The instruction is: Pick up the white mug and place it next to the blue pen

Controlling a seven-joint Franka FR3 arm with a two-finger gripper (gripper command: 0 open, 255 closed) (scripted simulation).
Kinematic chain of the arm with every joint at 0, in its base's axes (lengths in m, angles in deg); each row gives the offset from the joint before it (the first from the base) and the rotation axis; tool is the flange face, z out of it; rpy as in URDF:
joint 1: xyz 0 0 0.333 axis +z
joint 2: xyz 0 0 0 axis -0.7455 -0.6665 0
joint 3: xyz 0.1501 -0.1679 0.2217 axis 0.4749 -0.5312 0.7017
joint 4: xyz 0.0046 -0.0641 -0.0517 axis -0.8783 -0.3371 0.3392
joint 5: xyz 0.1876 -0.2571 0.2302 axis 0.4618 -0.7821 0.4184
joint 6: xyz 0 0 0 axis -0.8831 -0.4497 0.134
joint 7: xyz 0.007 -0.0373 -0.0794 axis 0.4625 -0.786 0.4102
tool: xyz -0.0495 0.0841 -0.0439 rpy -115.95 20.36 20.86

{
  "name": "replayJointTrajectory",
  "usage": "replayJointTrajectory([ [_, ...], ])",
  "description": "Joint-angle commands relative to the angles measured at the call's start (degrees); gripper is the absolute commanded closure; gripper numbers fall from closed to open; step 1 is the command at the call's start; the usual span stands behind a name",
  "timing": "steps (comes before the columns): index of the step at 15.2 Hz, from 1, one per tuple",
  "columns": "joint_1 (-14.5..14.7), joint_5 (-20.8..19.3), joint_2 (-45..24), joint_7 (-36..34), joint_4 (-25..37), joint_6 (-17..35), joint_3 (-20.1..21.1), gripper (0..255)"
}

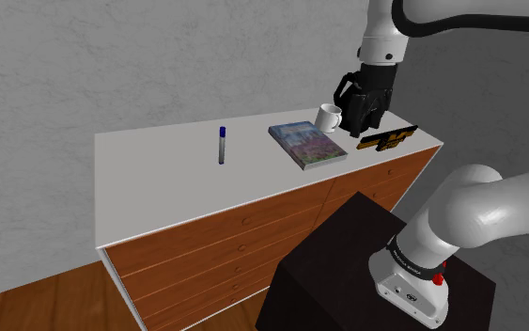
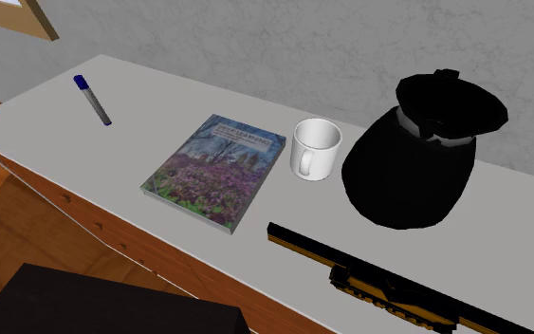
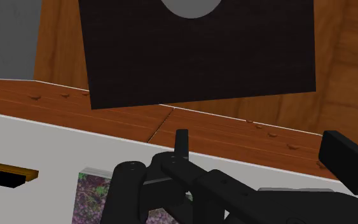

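A white mug stands upright near the back of the white dresser top, its handle turned toward the front edge. A black pitcher stands just beside the mug, on the side away from the pen, apart from it. My gripper's fingers stand open with nothing between them. The blue pen lies farther along the top, toward the shoulder view's left, beyond a book.
A book with a purple flower cover lies between mug and pen. A long black and yellow object lies by the front edge near the pitcher. The dark stand is in front of the wooden drawers.
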Motion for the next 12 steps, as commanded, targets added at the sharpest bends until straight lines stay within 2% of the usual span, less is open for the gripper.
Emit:
replayJointTrajectory([
  [1, 0.0, 0.0, 0.0, 0.0, 0.0, 0.0, 0.0, 0],
  [12, -4.4, -7.0, -18.3, 10.3, 6.6, 12.6, -8.6, 0],
])
